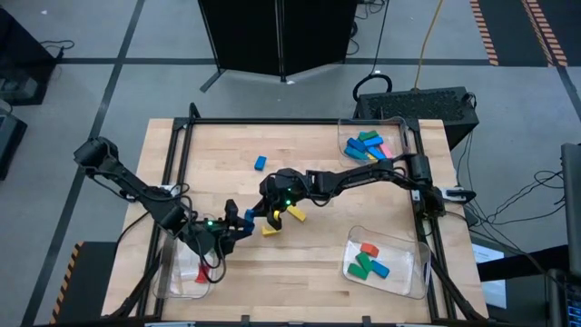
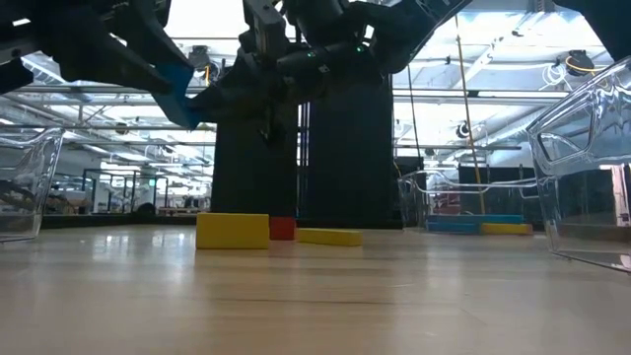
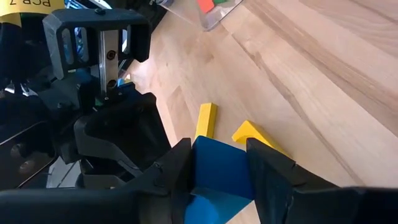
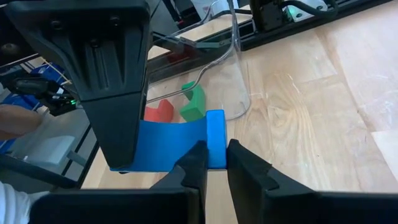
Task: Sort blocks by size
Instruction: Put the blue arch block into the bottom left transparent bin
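Blocks are only partly sorted. A small blue rectangular block point(image 3: 217, 171) is held above the middle of the desk, between the two hands, as if in a handover. It is pinched at one end by the nearly closed fingers point(image 4: 193, 165) of the right hand point(image 1: 272, 195), as the right wrist view shows. In the left wrist view, the same block is seen between the fingers point(image 3: 177, 168) of the left hand point(image 1: 238, 221), which bracket it; whether they press on it cannot be told.

Two flat yellow blocks point(image 1: 281, 220) lie on the light wooden desk point(image 1: 318, 263) directly below the hands, a small red block point(image 2: 282, 228) is seen behind them in the low view, and another small blue block point(image 1: 260, 163) lies apart, farther back. These remain to be sorted.

Sorting already done is judged from three clear plastic trays: the back right tray point(image 1: 349, 127) holds blue, green, pink and yellow pieces, the front right tray point(image 1: 413, 272) holds red, green and blue pieces, and the front left tray point(image 1: 168, 282) holds red and green pieces.

The left arm is reached in from the left edge, elbow bent. The right arm is stretched from the right edge across to the centre.
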Motion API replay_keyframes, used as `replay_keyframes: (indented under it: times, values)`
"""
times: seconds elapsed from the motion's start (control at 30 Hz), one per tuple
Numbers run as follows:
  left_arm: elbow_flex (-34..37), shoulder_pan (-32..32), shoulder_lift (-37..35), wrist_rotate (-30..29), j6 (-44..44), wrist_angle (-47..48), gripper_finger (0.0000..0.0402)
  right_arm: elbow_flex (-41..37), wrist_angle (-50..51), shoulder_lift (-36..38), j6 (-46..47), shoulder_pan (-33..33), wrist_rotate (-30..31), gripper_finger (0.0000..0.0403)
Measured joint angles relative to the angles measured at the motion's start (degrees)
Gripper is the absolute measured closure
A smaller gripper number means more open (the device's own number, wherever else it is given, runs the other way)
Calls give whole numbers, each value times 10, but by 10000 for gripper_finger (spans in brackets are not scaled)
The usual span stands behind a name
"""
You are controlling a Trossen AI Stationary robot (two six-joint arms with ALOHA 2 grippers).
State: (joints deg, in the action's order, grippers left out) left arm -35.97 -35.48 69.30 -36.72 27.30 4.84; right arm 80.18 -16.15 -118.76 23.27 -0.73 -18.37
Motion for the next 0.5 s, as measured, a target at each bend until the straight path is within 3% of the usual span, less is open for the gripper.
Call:
replay_keyframes:
  times: [0.5]
  values:
    - [0,0,-54,-16,-96,10,267,1,-10,2,3,-8,19,298]
